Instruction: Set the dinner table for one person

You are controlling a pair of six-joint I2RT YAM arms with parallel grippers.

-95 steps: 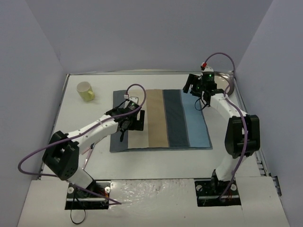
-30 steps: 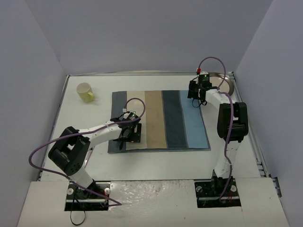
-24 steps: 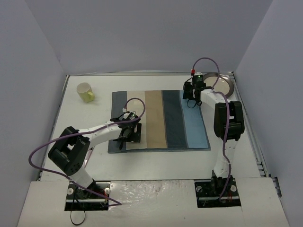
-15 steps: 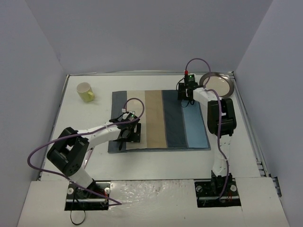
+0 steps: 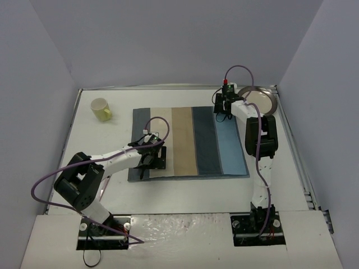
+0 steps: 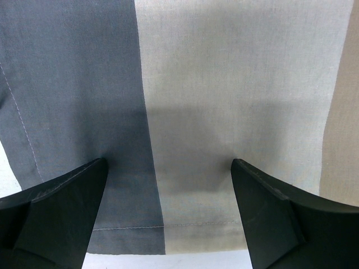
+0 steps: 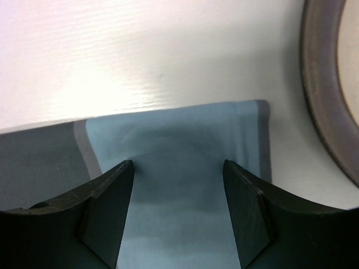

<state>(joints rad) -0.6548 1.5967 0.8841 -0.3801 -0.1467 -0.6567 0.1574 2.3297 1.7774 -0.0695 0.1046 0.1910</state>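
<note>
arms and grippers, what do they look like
The left arm and right arm have white links, black joints and a looping purple cable each. The right wrist carries a green light and a red plug. The left gripper and right gripper have black, wedge-shaped fingers.

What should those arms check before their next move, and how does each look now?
1. placemat spread on the dinner table: ok.
2. left gripper open, empty: ok.
3. right gripper open over the placemat's far right corner: ok.
4. plate on the placemat: not ok, it sits beside it, far right.
5. mug near the placemat: not ok, far left, apart.
6. right fingertips touching cloth: cannot tell.
</note>
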